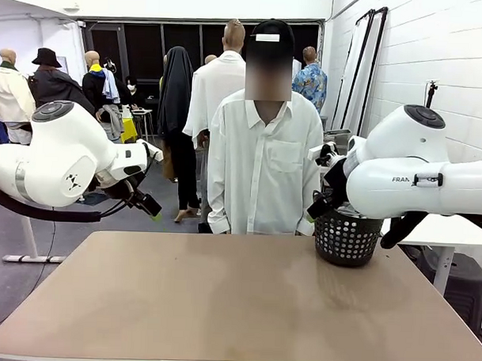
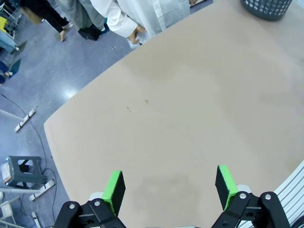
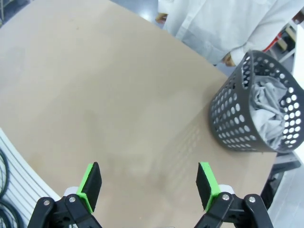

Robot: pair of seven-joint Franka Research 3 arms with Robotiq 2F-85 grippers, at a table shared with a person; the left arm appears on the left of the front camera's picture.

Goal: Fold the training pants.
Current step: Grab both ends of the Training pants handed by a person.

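Grey training pants [image 3: 271,111] lie crumpled inside perforated basket [image 3: 228,118] at right of frame, presumably awaiting removal for folding; left claw [image 2: 171,183] and right claw [image 3: 149,183] hover wide-open, empty, above bench [image 3: 95,85].

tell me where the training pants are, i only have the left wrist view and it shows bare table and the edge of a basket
Observer: The training pants lie crumpled inside the dark perforated basket; the right wrist view looks into it.
Operator: where does the basket stand
Observer: In the front view it stands upright at the far right corner of the table, beside the person in the white shirt.
Operator: is the right gripper on it
Observer: No. The right gripper is open and holds nothing, above bare table and apart from the basket.
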